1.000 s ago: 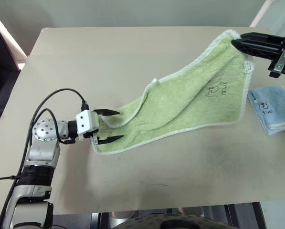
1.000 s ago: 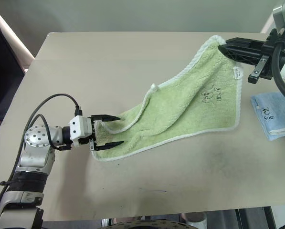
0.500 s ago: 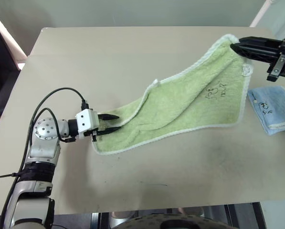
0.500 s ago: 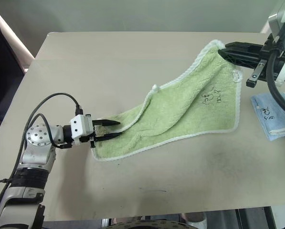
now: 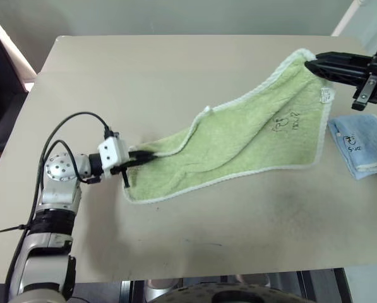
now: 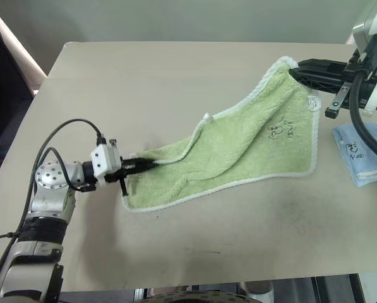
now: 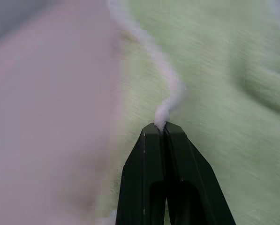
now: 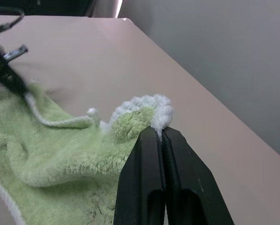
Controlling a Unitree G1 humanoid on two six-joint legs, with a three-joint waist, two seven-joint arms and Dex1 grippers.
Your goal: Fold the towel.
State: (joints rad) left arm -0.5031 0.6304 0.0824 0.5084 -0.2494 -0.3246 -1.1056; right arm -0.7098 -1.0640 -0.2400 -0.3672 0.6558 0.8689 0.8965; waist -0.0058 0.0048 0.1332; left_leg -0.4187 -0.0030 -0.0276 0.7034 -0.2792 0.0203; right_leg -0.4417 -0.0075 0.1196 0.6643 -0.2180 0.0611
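Both pincers are clamped on the towel (image 5: 251, 142): left pincer (image 5: 139, 155) mid-left, right pincer (image 5: 314, 63) upper right. Lift evenly, keeping the edge taut above the table (image 5: 144, 76).

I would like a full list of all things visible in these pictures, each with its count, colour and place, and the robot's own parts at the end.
table: one, beige, under everything.
towel: one, light green with white edging, stretched across the table's middle, from mid-left to upper right, one corner raised, the low end resting on the table.
small cloth: one, light blue, folded, at the table's right edge, beside the towel.
cables: three, black, two looping over the left arm and one on the right arm.
left gripper: one, black fingers, shut on the towel's white edge at its low left end.
right gripper: one, black fingers, shut on the towel's raised far right corner.
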